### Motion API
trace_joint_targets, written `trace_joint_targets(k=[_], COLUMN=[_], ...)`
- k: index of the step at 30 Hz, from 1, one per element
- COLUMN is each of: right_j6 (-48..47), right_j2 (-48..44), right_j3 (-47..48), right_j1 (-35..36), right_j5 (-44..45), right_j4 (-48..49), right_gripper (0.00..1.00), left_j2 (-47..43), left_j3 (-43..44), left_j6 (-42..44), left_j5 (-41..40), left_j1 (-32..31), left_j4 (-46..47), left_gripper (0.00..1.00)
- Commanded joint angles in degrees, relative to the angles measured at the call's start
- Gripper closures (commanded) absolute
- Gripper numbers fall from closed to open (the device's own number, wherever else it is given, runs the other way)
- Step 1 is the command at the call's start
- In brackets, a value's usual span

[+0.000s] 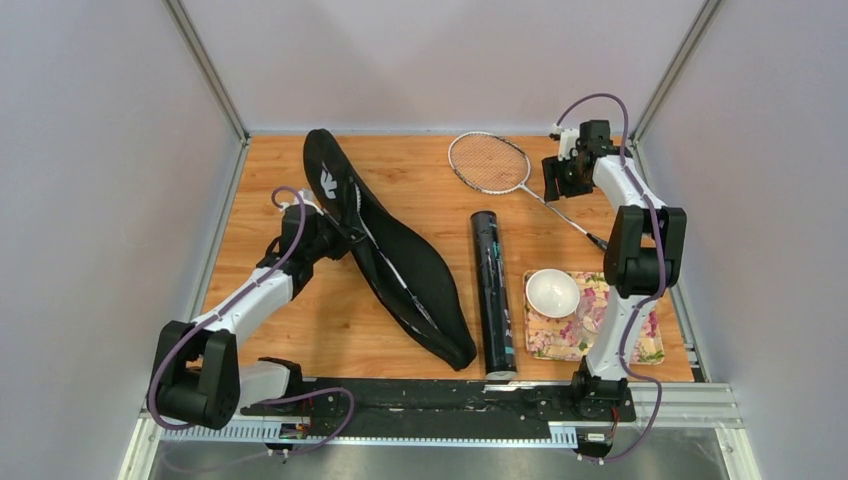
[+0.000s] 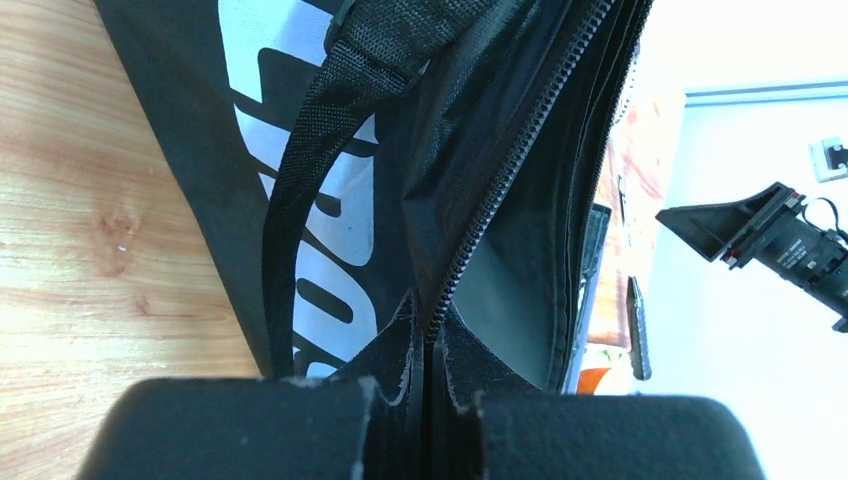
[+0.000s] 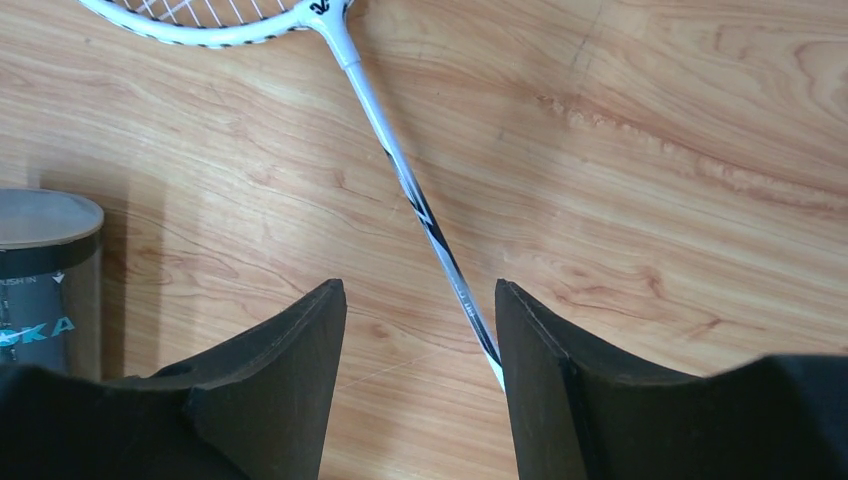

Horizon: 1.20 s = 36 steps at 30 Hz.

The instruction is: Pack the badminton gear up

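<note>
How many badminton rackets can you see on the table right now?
1. The racket lies at the table's far right, its shaft below the open right end effector. Another may be hidden inside the black racket bag.

The right gripper (image 3: 420,290) hangs over a wooden table (image 3: 650,200) with its jaws wide apart. Both dark fingers (image 3: 290,370) rise from the bottom edge, their tips level with each other. A racket (image 3: 400,170) lies on the wood. The lower rim of its white head shows at the top left, and its thin shaft runs down and to the right through the gap between the fingers. There it passes close to the right-hand one and slips out of sight behind it. Whether they touch cannot be told. At the left edge lies a dark tube (image 3: 45,270), its grey end cap facing up-frame and pale lettering on its side.
</note>
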Motion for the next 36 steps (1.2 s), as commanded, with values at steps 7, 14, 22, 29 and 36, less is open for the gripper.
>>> trace_joint_targets(k=[7, 14, 22, 29, 36], right_j6=[-7.30, -7.65, -10.46, -18.55, -23.82], right_j2=[6.19, 9.45, 11.30, 4.54, 0.15], right_j3=[1.55, 1.90, 3.31, -5.57, -3.81], right_j1=[-1.89, -1.10, 0.66, 4.69, 6.37], right_j5=[0.91, 0.64, 8.03, 25.76, 36.67], right_j4=[1.55, 1.37, 1.64, 16.03, 18.60], right_gripper=[0.41, 0.55, 0.85, 1.00, 1.00], left_j2=[3.21, 3.12, 2.42, 2.16, 0.93], left_j3=[4.21, 4.31, 3.87, 5.71, 9.40], left_j6=[-0.29, -0.12, -0.29, -1.87, -3.28], left_j5=[5.67, 5.49, 4.96, 2.51, -3.90], left_j1=[-0.19, -0.28, -0.19, -0.19, -0.28], left_j4=[-1.22, -1.66, -2.27, -6.21, -12.73], left_gripper=[1.00, 1.00, 1.00, 1.00, 1.00])
